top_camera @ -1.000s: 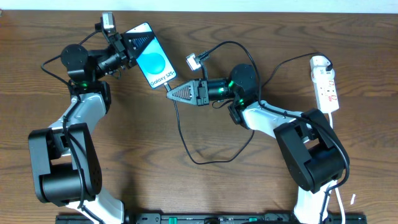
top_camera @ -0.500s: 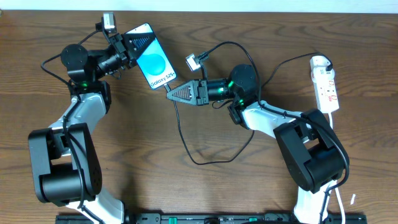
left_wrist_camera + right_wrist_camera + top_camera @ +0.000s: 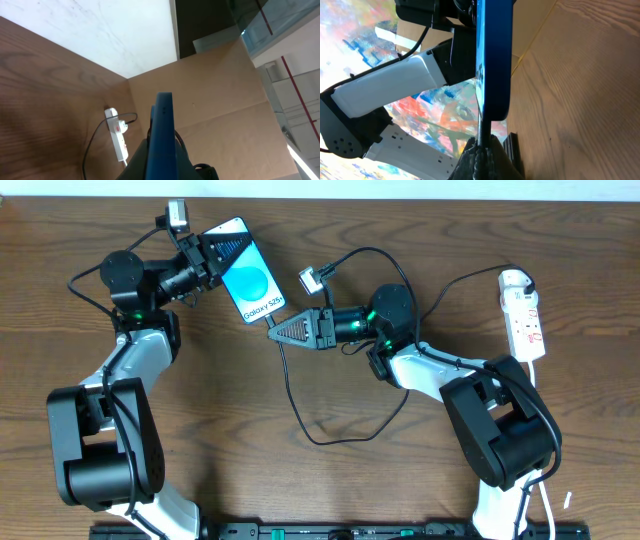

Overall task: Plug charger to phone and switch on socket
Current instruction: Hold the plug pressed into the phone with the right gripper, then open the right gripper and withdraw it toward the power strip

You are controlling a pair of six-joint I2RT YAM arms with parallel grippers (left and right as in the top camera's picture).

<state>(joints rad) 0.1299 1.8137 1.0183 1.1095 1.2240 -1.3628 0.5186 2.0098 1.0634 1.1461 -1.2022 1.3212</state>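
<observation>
- Nothing's budged since the earlier frame, both arms sit frozen.
- Left end effector [image 3: 228, 248] is pinching the phone [image 3: 250, 280], far left.
- Right end effector [image 3: 275, 330] pinches the charger [image 3: 290, 395] tip at the phone's near edge; can't tell if it's seated.
- Socket [image 3: 524, 315] is far right, and I'd say the switch is untouched.
- Count: one phone, one charger, one socket.
</observation>
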